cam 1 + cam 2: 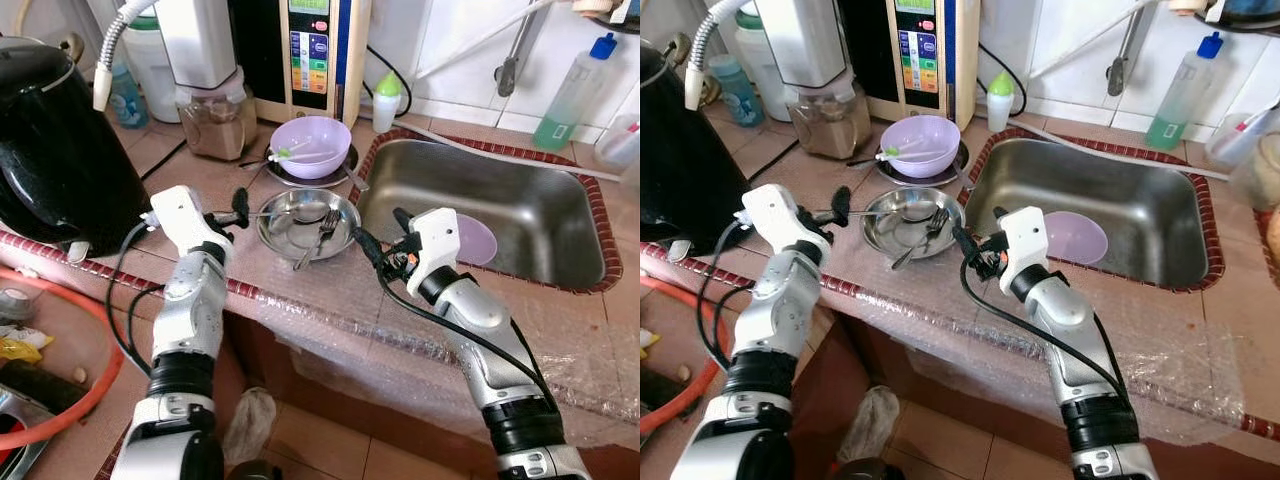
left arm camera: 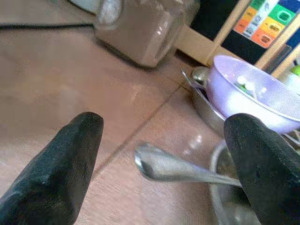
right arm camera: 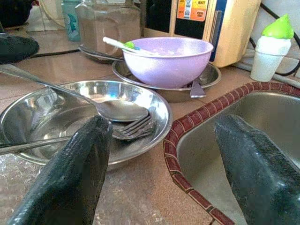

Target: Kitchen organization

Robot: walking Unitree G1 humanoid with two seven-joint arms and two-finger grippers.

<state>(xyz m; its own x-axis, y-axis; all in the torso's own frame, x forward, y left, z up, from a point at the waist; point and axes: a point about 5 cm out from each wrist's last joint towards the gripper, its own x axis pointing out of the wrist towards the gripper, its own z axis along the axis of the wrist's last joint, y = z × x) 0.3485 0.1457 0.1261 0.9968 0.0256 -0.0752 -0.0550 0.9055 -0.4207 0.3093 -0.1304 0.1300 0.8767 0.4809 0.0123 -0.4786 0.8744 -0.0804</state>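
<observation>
Fingers of the left gripper (image 1: 236, 207) are spread wide, with the spoon (image 2: 173, 169) handle lying between them, not pinched yet. The spoon's bowl rests in the steel dish (image 1: 290, 238) beside a fork (image 1: 322, 233). Best to slide a bit closer, then squeeze low on the handle. The right gripper (image 1: 385, 240) waits open by the sink (image 1: 540, 215) rim.

No legible text, even on the appliance panel (image 1: 309, 45) (coloured buttons blurred)
</observation>
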